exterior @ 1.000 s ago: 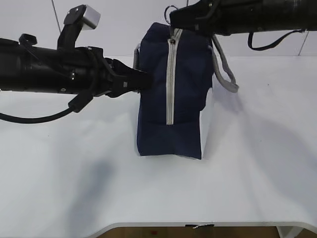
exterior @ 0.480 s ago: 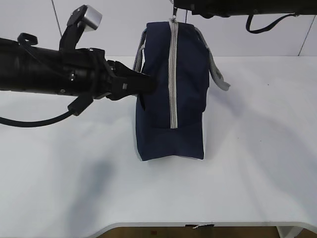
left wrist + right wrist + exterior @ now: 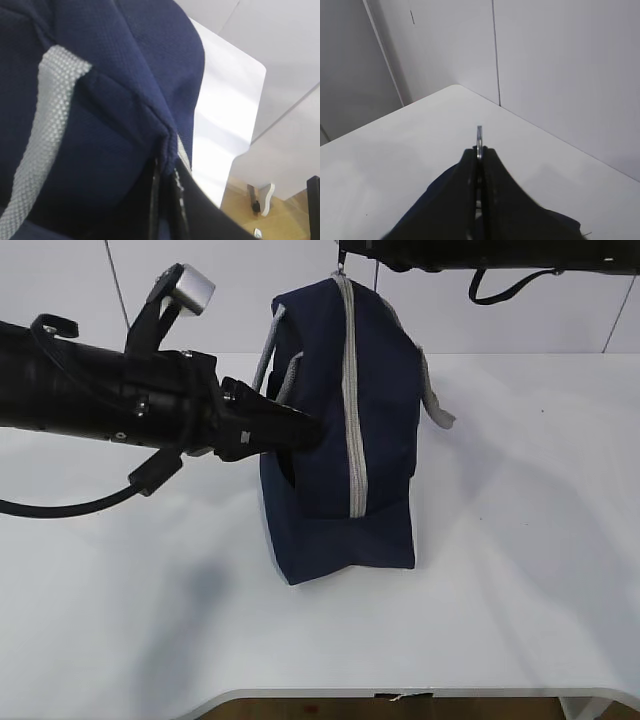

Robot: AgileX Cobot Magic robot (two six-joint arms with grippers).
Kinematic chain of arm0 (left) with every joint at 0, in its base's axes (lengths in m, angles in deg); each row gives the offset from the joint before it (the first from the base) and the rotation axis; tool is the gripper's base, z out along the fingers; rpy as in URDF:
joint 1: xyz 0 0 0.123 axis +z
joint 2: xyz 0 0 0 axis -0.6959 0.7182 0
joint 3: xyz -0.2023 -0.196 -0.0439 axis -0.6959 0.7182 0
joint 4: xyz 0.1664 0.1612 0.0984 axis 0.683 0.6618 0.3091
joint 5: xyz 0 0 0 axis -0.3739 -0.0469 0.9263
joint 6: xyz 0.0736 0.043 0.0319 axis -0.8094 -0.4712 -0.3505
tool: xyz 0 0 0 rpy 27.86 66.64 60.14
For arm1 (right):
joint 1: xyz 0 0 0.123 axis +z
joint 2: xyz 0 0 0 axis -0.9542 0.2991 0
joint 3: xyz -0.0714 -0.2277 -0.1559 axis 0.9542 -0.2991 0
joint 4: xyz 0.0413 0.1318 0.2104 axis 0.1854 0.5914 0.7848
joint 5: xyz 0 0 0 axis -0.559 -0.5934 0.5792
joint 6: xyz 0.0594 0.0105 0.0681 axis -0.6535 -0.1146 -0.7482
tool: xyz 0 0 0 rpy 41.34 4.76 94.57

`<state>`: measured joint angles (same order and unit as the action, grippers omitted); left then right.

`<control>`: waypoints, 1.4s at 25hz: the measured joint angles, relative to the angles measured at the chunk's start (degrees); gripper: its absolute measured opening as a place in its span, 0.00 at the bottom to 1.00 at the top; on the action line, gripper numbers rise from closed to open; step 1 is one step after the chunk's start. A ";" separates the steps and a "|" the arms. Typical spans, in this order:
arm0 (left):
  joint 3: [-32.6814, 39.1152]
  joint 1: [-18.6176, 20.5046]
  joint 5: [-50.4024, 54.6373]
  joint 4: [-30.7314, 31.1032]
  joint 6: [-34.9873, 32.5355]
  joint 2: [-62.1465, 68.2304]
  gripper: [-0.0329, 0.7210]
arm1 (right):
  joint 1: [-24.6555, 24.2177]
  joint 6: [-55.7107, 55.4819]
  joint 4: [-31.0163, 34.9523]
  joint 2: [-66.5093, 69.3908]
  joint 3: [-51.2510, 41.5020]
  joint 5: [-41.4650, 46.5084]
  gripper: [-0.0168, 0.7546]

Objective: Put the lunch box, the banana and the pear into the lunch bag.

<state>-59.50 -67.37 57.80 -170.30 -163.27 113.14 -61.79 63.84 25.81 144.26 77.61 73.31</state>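
The navy lunch bag (image 3: 385, 390) stands on end on the white table, leaning a little, its grey zipper (image 3: 352, 410) running down the face towards me and closed. My left gripper (image 3: 305, 432) is shut on a fold of the bag's left side; in the left wrist view the fingers (image 3: 167, 172) pinch navy fabric (image 3: 115, 90) beside a grey strap (image 3: 45, 125). My right gripper (image 3: 345, 252) is above the bag's top, shut on the metal ring pull (image 3: 479, 134). The lunch box, the banana and the pear are out of view.
White table (image 3: 520, 500) spreads around the bag, with its front edge (image 3: 400, 692) near the bottom. Grey strap handles (image 3: 435, 405) hang off the bag's right and left. A wall stands close behind. The table's far corner (image 3: 257, 67) drops to the floor.
The bag's top has been pulled up and to the left, so the bag is taller and leaning. My left gripper has pushed slightly right and down into its side.
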 joint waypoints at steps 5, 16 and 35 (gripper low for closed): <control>0.00 0.00 0.60 1.57 0.10 0.00 0.04 | -0.61 -0.44 2.61 2.71 1.24 -0.22 0.03; -0.11 0.00 2.56 4.33 2.92 0.00 0.04 | -2.97 -2.54 5.31 7.57 5.48 1.50 0.03; -0.19 8.62 4.69 8.24 7.04 -2.23 0.04 | -10.17 -13.12 6.36 15.70 6.77 7.61 0.03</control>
<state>-59.69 -58.75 62.49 -162.07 -156.22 110.91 -71.96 50.72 32.18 159.97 84.38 80.92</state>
